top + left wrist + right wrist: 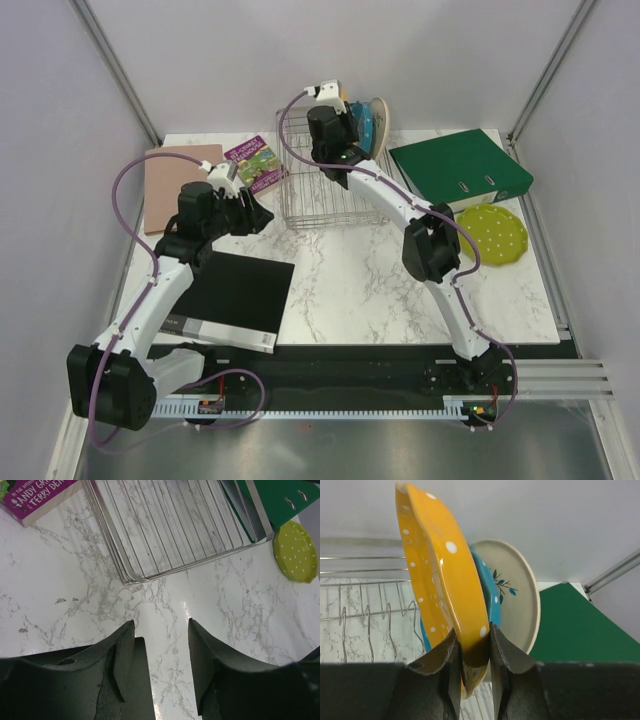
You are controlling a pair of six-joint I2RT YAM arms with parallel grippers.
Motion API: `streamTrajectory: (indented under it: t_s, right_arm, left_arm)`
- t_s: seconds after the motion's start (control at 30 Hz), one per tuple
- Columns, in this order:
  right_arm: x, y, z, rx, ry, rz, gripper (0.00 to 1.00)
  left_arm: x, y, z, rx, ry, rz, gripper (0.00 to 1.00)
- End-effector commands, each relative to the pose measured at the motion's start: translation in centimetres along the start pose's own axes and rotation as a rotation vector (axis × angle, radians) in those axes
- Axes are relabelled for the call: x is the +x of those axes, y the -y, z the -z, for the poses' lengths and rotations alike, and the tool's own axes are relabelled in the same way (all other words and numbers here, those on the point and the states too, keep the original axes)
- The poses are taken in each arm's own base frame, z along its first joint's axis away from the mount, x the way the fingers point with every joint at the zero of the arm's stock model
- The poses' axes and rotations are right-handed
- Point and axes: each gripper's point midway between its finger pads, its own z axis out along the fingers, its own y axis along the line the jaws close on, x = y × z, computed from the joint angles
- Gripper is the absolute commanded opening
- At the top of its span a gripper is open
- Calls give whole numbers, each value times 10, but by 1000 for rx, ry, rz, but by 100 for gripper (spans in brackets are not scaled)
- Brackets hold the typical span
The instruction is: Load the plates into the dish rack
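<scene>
The dish rack (pixel 322 185) is being seen at the 12 o'clock edge of the table (pixel 350 285), with the cream plate (pixel 520 600) and the blue plate (pixel 492 600) being propped on edge at its 2 o'clock corner and the green plate (pixel 492 232) lying flat at the table's 3 o'clock. The orange plate (pixel 445 595) is being pinched by its lower rim between the narrowly parted jaws of the right gripper (pixel 473 630), upright just beside the blue plate. The left gripper (pixel 161 627) is being held about half open at the rack's 8 o'clock, with nothing gripped.
</scene>
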Motion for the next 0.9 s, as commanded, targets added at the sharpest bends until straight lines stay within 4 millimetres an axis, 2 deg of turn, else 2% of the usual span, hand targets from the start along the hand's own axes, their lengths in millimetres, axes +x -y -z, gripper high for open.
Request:
streamTrajectory:
  t_s: [0.0, 0.13, 0.47, 0.57, 0.63, 0.67, 0.73, 0.77, 0.83, 0.87]
  right_arm:
    - [-56, 24, 3, 79, 105, -226, 0]
    - [-45, 18, 0, 78, 85, -220, 0]
    - [19, -11, -15, 64, -6, -97, 0]
    - [27, -15, -17, 56, -18, -75, 1]
    - [30, -12, -19, 61, -24, -63, 11]
    - [27, -11, -17, 61, -22, -64, 19]
    - [23, -7, -16, 63, -19, -66, 28]
    - [13, -2, -12, 62, -9, -75, 37]
    - [6, 4, -9, 62, 1, -80, 41]
    - [-9, 13, -4, 64, 19, -83, 43]
  left_arm:
    - [-10, 4, 6, 17, 39, 7, 54]
    - [-7, 2, 6, 10, 32, 9, 54]
    - [-6, 5, 4, 30, 18, 28, 55]
    - [-8, 7, 4, 34, 17, 26, 56]
    - [-11, 8, 4, 39, 16, 24, 57]
    - [-12, 9, 4, 39, 17, 22, 57]
    - [-14, 10, 5, 43, 20, 18, 58]
    - [-13, 10, 4, 46, 18, 14, 58]
    - [-15, 10, 4, 48, 21, 9, 59]
    - [-15, 11, 4, 51, 19, 5, 59]
